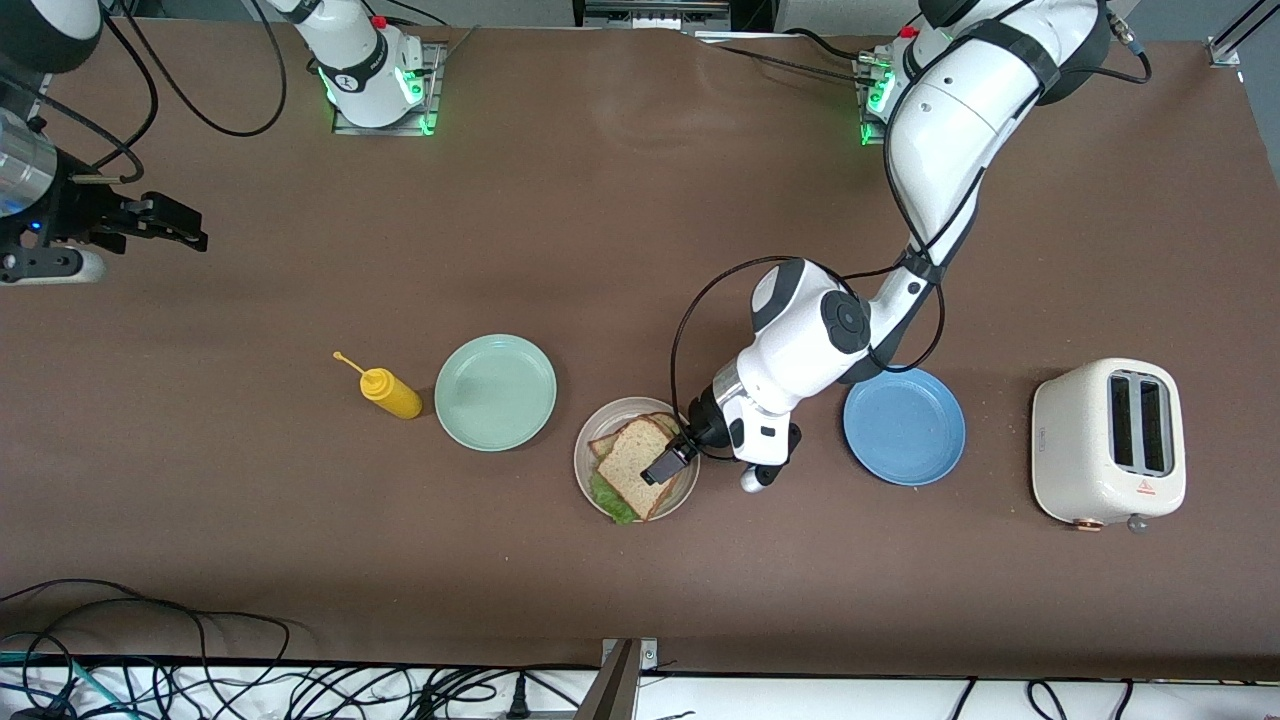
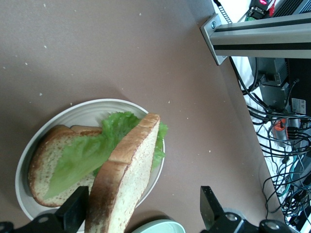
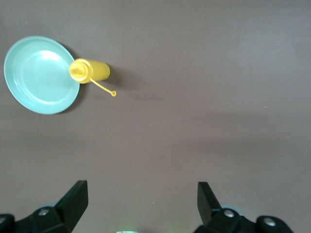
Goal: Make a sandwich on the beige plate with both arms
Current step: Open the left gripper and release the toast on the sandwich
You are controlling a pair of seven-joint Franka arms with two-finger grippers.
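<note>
Left wrist view: left gripper (image 2: 141, 213) gapes wide over the plate (image 2: 87, 112), top slice (image 2: 124, 179) tilted on lettuce (image 2: 92, 150), apparently just released. Right gripper (image 1: 165, 222) moves wide open.

I see a robotics lab: brown matte desk (image 1: 600, 200), bolted-down metal arm base plates with green lights (image 1: 385, 110), tangled black cables (image 1: 200, 680) along the desk edge.

The front camera looked steeply down across the table (image 1: 640, 200) at both bases. The left wrist camera sat close over the beige plate (image 2: 87, 112) (lower centre in front). The right wrist camera hung higher, sharing the mint-green plate (image 3: 41, 74).
</note>
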